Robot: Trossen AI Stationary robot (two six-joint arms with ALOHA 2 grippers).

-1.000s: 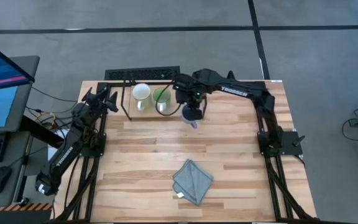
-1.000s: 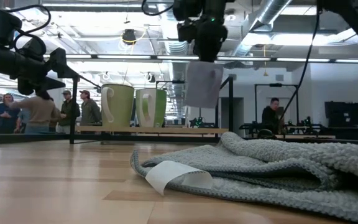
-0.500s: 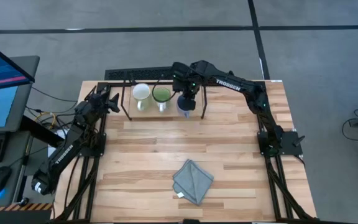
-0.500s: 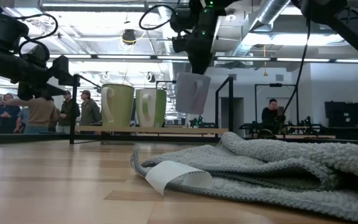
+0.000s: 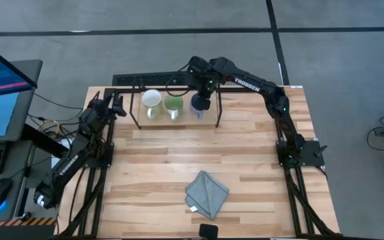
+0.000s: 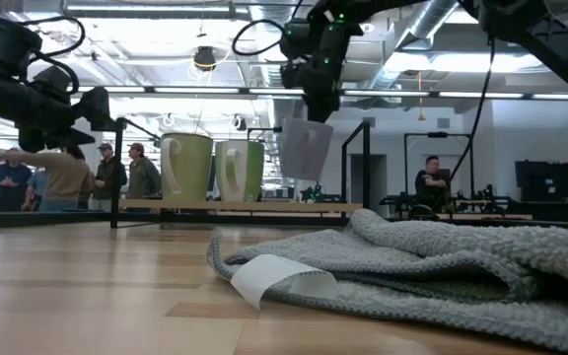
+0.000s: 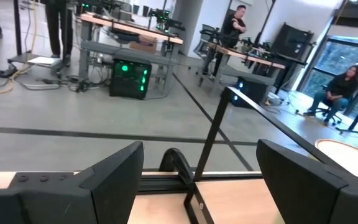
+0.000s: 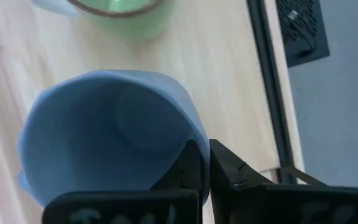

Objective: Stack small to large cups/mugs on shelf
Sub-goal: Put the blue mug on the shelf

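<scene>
The shelf (image 5: pixel 179 117) stands at the table's far side, a light board in a thin black frame. On it a white mug (image 5: pixel 151 100) and a green-lined mug (image 5: pixel 173 103) stand upright on their bases, side by side. My right gripper (image 5: pixel 204 100) is shut on a blue-grey mug (image 5: pixel 198 106) just right of the green one. In the low view this blue-grey mug (image 6: pixel 306 148) hangs above the shelf board (image 6: pixel 235 206). My left gripper (image 5: pixel 117 105) waits open near the table's far left corner, left of the shelf. My right gripper pinches the blue-grey mug's wall at the rim (image 8: pixel 190 138), one finger (image 8: pixel 190 163) inside and the other finger (image 8: pixel 229 168) outside. The fingers come steeply from above. The mug hangs below them mouth up, slightly tilted, clear of the shelf board.
A crumpled grey-blue cloth (image 5: pixel 207 193) lies near the table's front edge. A black strip (image 5: pixel 153 79) lies behind the shelf. The shelf's black post (image 7: pixel 211 140) stands before my left gripper (image 7: pixel 197 186). People (image 6: pixel 65 177) stand in the room beyond.
My right gripper has carried the blue-grey mug toward the table's far edge and a little left, from in front of the shelf to over its board beside the green-lined mug, sinking slightly. The mug has stayed mouth up and clear of the board.
</scene>
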